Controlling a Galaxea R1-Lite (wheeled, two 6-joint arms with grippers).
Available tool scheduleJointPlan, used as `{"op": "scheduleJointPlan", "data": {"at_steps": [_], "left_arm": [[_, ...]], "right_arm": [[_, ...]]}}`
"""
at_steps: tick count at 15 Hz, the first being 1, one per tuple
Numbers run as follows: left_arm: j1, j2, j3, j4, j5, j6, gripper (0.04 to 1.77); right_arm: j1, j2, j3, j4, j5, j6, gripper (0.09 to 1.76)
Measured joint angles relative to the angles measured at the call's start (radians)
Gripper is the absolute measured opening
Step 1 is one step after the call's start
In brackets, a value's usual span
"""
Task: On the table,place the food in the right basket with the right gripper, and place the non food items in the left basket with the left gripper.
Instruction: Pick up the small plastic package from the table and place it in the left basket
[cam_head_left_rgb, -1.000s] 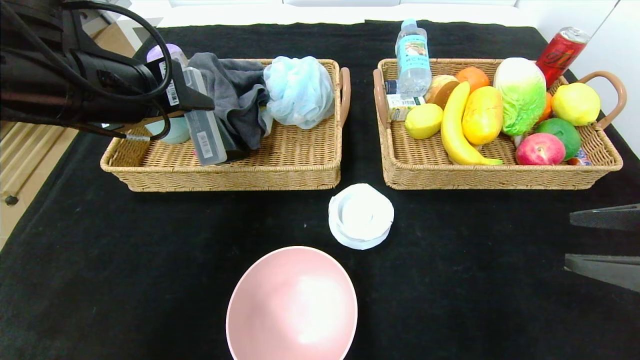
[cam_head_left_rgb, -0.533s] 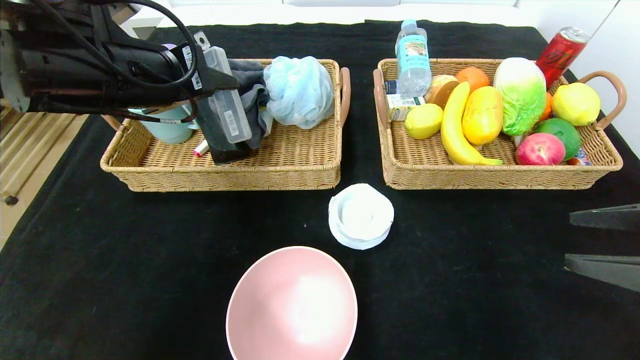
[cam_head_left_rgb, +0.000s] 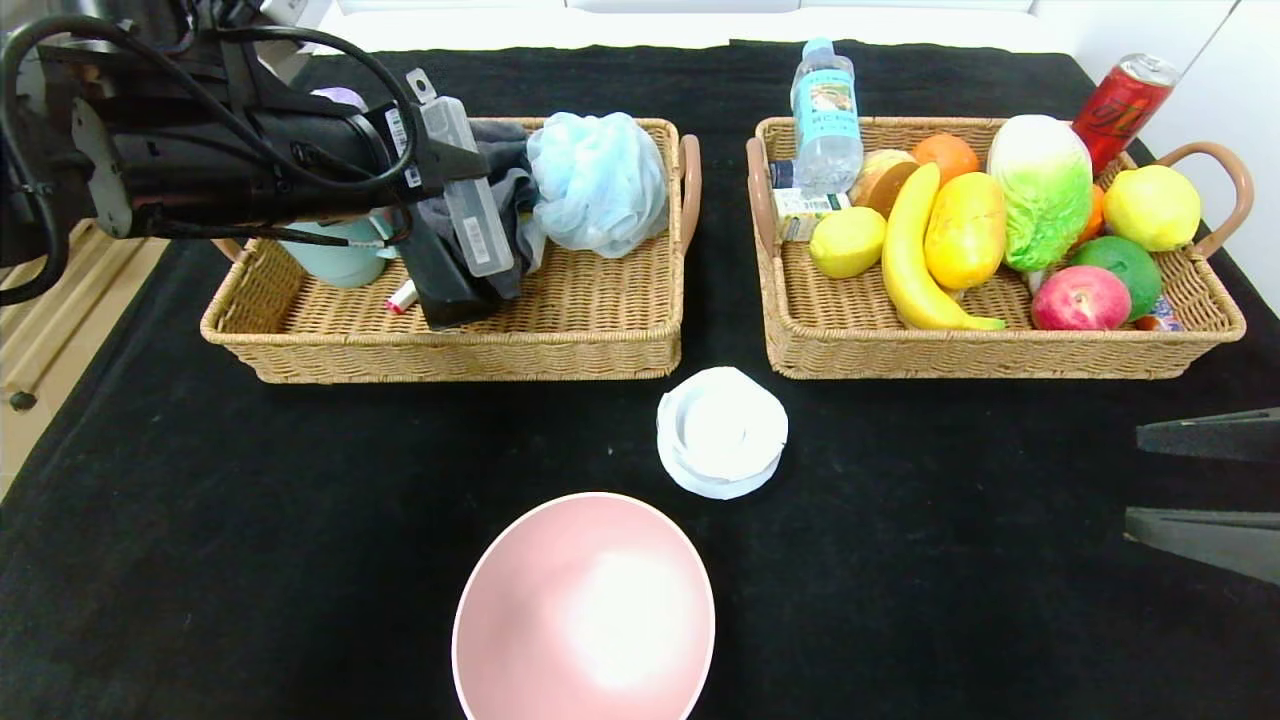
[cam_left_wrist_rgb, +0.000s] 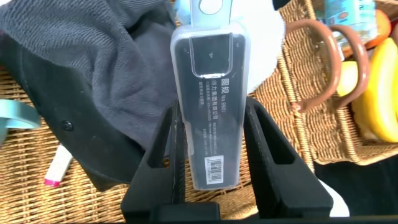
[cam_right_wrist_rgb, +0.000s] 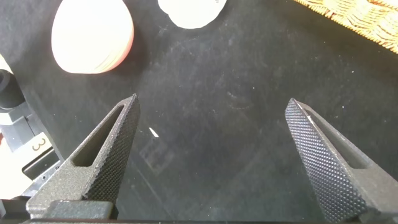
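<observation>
The left gripper (cam_left_wrist_rgb: 211, 149) clamps a clear plastic case (cam_left_wrist_rgb: 208, 112) above the left basket (cam_head_left_rgb: 560, 340). Released this high, it could bounce out. The right gripper (cam_right_wrist_rgb: 211, 155) waits wide open over the table (cam_head_left_rgb: 300, 500).

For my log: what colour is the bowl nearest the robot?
Pink bowl, seen best in the head view.

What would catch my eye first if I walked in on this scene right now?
Probably the black left gripper, its fingers shut on a clear oblong plastic case above the left woven wicker basket. Next, the right woven wicker basket, heaped with bright food: a long yellow banana, a pale green cabbage and a red apple. Nearest the camera, a big pink bowl sits on the black-clothed table.
</observation>
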Motion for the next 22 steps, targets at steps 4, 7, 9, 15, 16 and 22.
{"op": "scheduleJointPlan", "data": {"at_steps": [4,7,9,15,16,22], "left_arm": [[0.001,0.002,0.006,0.0,-0.009,0.014,1.1],[0.001,0.001,0.006,0.0,-0.012,0.017,1.3],[0.001,-0.001,0.007,0.002,-0.012,0.016,1.39],[0.0,-0.029,0.0,0.153,-0.004,0.026,1.56],[-0.001,-0.039,-0.004,0.185,-0.002,0.026,1.58],[-0.031,-0.143,-0.003,0.47,0.0,0.027,1.65]], "right_arm": [[-0.001,0.001,-0.001,0.0,0.0,0.0,1.71],[-0.001,0.001,-0.001,0.0,0.0,-0.001,1.71],[-0.002,0.001,-0.001,0.0,0.0,-0.001,1.71],[-0.002,0.001,-0.001,0.0,0.0,-0.001,1.71],[-0.002,0.001,-0.001,0.0,0.0,-0.001,1.71],[0.001,0.001,0.001,0.0,0.0,-0.001,1.71]]}}
